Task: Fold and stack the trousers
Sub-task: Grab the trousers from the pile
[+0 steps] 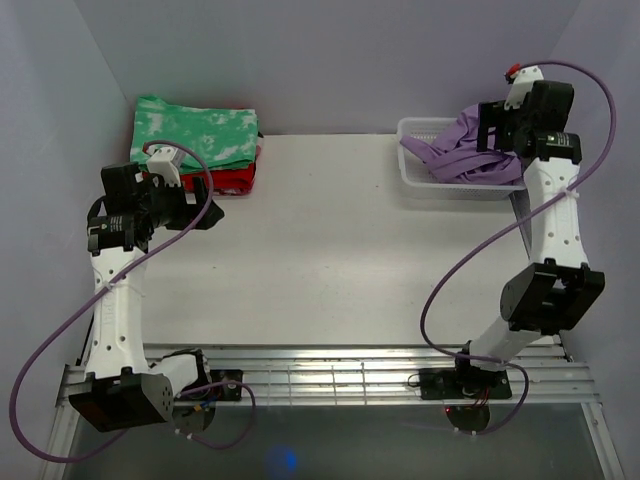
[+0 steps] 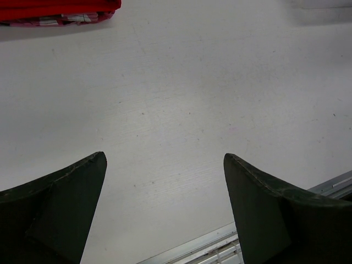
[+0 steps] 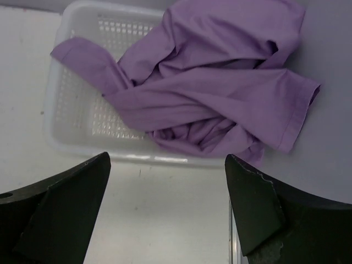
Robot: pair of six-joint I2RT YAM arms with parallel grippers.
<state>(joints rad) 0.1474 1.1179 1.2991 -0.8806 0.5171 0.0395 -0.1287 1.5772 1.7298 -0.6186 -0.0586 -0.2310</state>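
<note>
Hovering by crumpled lavender trousers [image 3: 220, 99] in a white basket [image 3: 66, 110], right pincer [image 3: 165, 157] agape.

left arm [image 1: 118, 290] rises from its base, wrist turned inward; left hand [image 2: 165, 159] wide open, empty, tilted down. right arm [image 1: 553, 215] folded at elbow, stretched far forward; right hand [image 3: 168, 159] wide open, empty, tilted down.

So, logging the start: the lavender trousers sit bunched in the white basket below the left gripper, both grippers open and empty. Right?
Wrong arm: the trousers sit bunched in the white basket below the right gripper, per the right wrist view. It and the left gripper are open and empty.
</note>
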